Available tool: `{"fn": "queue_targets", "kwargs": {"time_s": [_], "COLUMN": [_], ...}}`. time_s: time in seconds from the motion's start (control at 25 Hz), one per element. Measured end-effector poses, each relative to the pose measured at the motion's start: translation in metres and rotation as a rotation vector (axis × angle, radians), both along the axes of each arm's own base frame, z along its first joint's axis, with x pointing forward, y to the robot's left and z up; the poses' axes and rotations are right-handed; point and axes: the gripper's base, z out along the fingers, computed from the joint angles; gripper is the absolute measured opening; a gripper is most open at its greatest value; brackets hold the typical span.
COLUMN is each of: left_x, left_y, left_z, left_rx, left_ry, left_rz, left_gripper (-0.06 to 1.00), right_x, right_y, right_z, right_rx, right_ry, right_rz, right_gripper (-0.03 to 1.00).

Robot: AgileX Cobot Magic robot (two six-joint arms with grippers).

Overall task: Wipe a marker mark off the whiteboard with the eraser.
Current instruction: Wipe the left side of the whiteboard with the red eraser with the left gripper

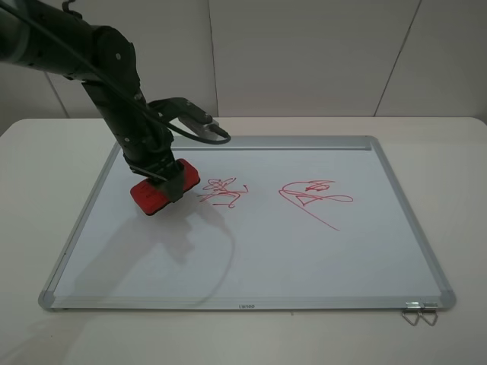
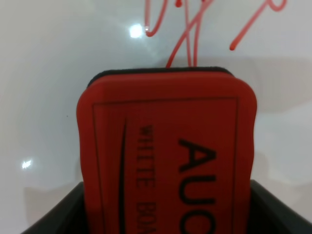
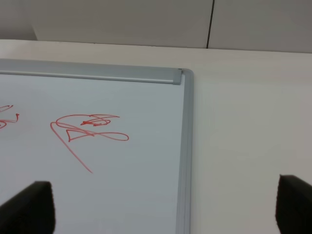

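The whiteboard (image 1: pixel 266 251) lies flat on the table. My left gripper (image 1: pixel 163 182) is shut on the red eraser (image 1: pixel 154 195), whose black felt base is held above the board. The eraser is just left of the marker mark (image 1: pixel 223 192), a compact red scribble, a small gap apart. In the left wrist view the eraser (image 2: pixel 165 156) fills the middle, with strokes of the mark (image 2: pixel 187 39) just beyond its far end. My right gripper (image 3: pixel 162 209) is open, pointing toward the board's far right corner (image 3: pixel 183 75); it does not show in the exterior view.
A wider red scribble (image 1: pixel 316 196) with a long diagonal stroke lies right of the mark and also shows in the right wrist view (image 3: pixel 90 131). A metal clip (image 1: pixel 418 313) sits at the board's near right corner. The left arm's cable (image 1: pixel 202 135) loops over the board's far edge.
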Motion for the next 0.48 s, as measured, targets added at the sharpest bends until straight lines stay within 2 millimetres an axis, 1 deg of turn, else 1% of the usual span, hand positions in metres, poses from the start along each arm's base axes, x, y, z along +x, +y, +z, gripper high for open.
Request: {"fn": "queue_targets", "kwargs": {"time_s": [0.28,0.4,0.48], "left_x": [0.004,0.012,0.018], "left_y": [-0.001,0.001,-0.001], "left_z": [0.006,0.01,0.007], "left_rx": [-0.069,-0.103,-0.111], "left_ry": [0.045,0.059,0.082], "left_rz": [0.323,0.458,0.532], "left_gripper": [0.58,0.58,0.58], "right_x": [0.0,0.0,0.0], "right_y": [0.0,0.0,0.0], "right_z": [0.0,0.0,0.0], "right_rx": [0.0,0.0,0.0], "right_ry": [0.0,0.0,0.0], "right_rz": [0.0,0.0,0.0], "right_gripper": [0.83,0.83,0.83]}}
